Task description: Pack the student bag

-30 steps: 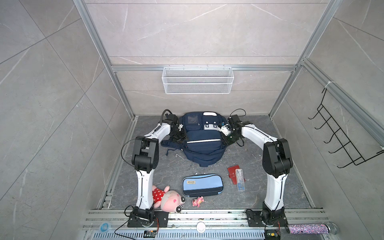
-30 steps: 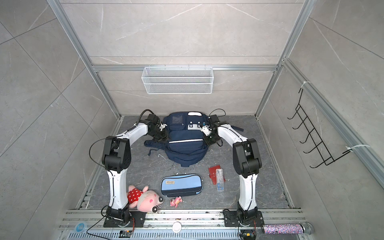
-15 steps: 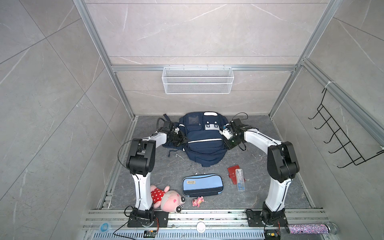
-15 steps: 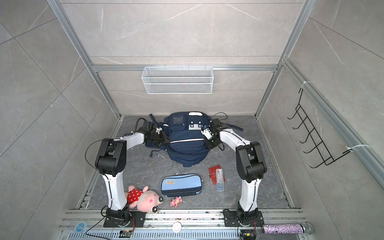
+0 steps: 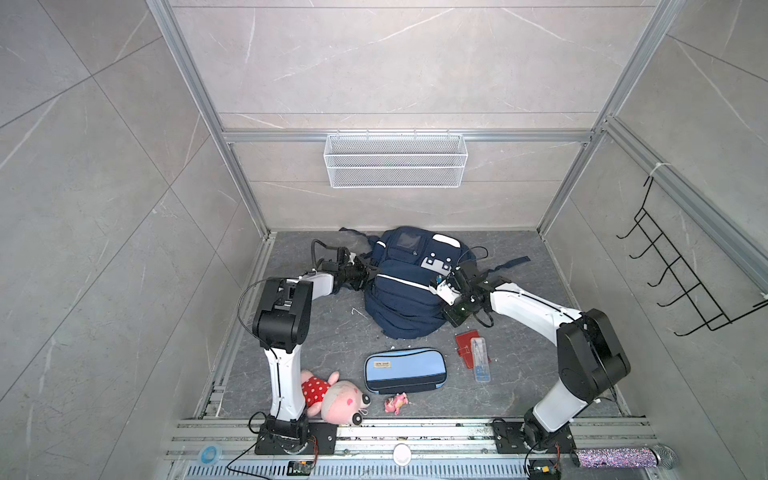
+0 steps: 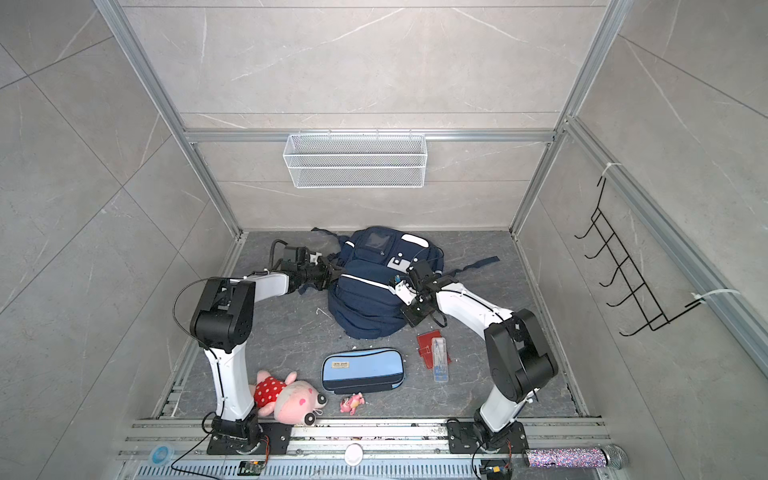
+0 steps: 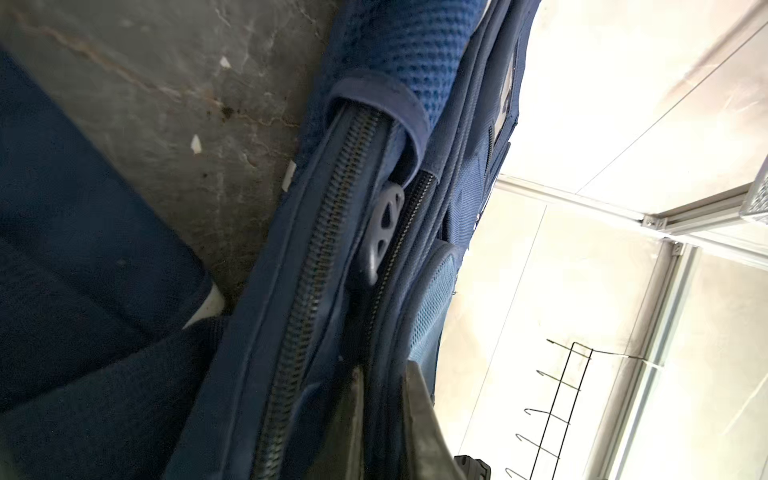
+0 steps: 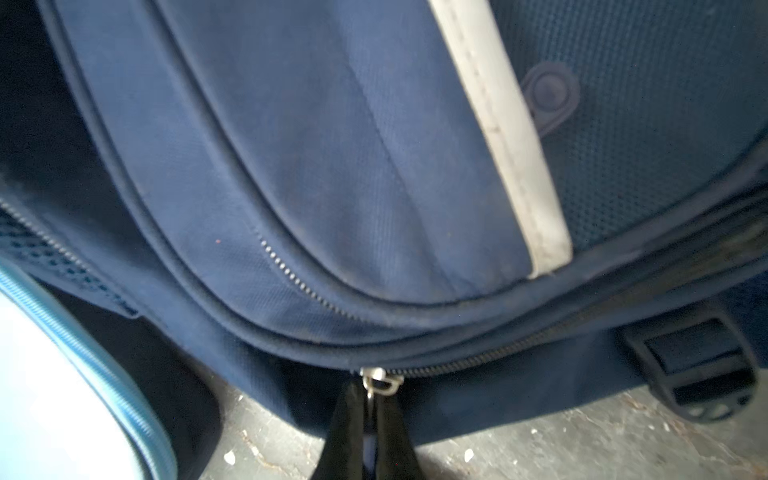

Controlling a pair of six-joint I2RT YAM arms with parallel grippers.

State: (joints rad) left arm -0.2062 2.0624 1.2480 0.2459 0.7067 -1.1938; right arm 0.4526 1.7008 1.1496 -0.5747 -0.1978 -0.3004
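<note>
Two dark fingers of the right gripper (image 8: pixel 370 401) are pinched tight together on the silver zip pull (image 8: pixel 378 382) at the low side edge of the student bag (image 5: pixel 409 299), just above the grey stone floor (image 5: pixel 320 332). Past that grip, the closed zip runs along the seam toward a black strap buckle (image 8: pixel 698 370), and a white stripe (image 8: pixel 511 166) crosses the navy panel above it. On the bag's opposite side, the left gripper (image 7: pixel 384 386) is clenched on a ridge of navy fabric next to a zip track, one finger on either side of the fold. Beyond those fingers a grey plastic puller (image 7: pixel 384 228) lies between two zip tracks, under a padded mesh strap (image 7: pixel 399 50).

In both top views the bag lies front up at the back middle of the floor, between the two arms, with straps spread to its sides. A grey-white patch (image 5: pixel 436 264) on its front carries dark marks too small to read. Nearer the arm bases, only a little apart from the bag, a light-blue pencil case (image 5: pixel 405 370) bears a small tan label (image 5: pixel 382 364) whose writing is too small to read. A red case (image 5: pixel 465 347) with a clear slim box (image 5: pixel 480 361) partly over it lies to the right of the pencil case. A plush pig (image 5: pixel 332 395) lies to the left, beside the left arm's base, and a small pink toy (image 5: pixel 397 403) lies just in front.
</note>
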